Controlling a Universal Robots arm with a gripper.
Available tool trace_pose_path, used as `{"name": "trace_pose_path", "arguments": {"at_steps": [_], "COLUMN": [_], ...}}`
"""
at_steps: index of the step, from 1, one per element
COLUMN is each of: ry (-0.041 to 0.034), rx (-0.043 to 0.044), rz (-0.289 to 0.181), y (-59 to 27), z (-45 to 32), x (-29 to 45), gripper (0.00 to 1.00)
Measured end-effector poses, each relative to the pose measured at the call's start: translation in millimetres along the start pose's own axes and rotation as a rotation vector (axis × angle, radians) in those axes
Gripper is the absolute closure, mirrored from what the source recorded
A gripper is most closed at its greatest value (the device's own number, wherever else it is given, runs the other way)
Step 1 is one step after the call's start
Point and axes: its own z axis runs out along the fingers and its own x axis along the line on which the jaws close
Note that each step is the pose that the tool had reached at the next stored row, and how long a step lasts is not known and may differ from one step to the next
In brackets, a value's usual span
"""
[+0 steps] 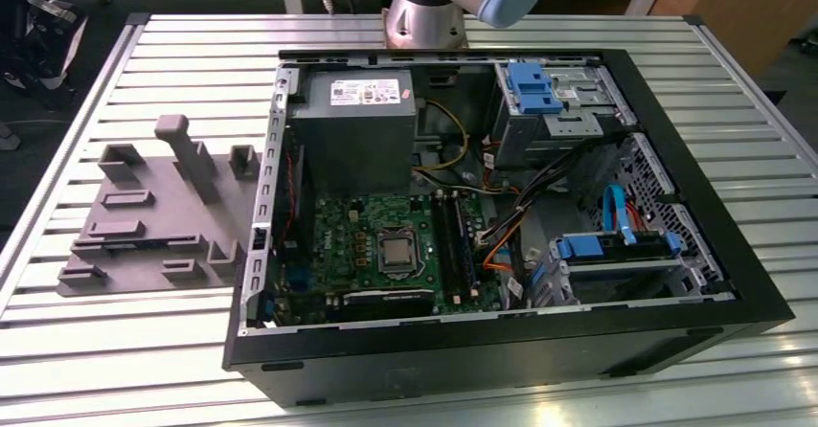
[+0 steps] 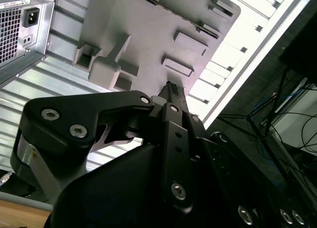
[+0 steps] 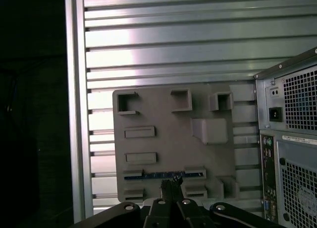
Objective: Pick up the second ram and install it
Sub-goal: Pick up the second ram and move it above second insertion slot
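The second ram is a thin dark stick standing on its edge in a slot of the grey plastic fixture, near the fixture's edge. My gripper hangs well above the fixture, and its tips line up with the stick's middle in the first wrist view. The fingers are pressed together with nothing between them. In the exterior view the fixture lies on the slatted table at the left of the open computer case. The motherboard's black memory slots run beside the processor socket.
The case stands close to the fixture, its rear panel with the power inlet facing it. A tall post rises from the fixture. Cables and blue drive brackets fill the case's right side. The table edge runs beyond the fixture.
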Motion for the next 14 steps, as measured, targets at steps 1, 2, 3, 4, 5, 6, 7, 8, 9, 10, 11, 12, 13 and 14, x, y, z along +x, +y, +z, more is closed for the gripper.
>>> {"name": "trace_pose_path", "arguments": {"at_steps": [1,2,3,4,5,6,7,8,9,10,11,12,13,14], "ry": [0.0001,0.0001,0.0,0.0001,0.0001,0.0001,0.0001,0.0003,0.0006,0.0012,0.0019,0.0026,0.0031,0.0035], "rx": [0.0,0.0,0.0,0.0001,0.0001,0.0001,0.0001,0.0001,0.0003,0.0005,0.0008,0.0013,0.0017,0.0019], "rz": [0.0,0.0,0.0,0.0,0.0,0.0,-0.002,-0.007,-0.016,-0.03,-0.046,-0.062,-0.076,-0.085], "y": [0.0,0.0,0.0,0.0,0.0,0.0,0.0,0.0,0.0,0.0,0.0,0.1,0.0,0.0], "z": [0.0,0.0,0.0,0.0,0.0,0.0,0.0,0.0,0.1,0.1,0.1,0.1,0.1,0.1], "x": [0.0,0.0,0.0,0.0,0.0,0.0,0.0,0.0,0.0,0.0,0.0,0.0,0.0,0.0], "gripper": [0.89,0.89,0.89,0.89,0.89,0.89,0.89,0.89,0.89,0.89,0.89,0.89,0.89,0.89]}}
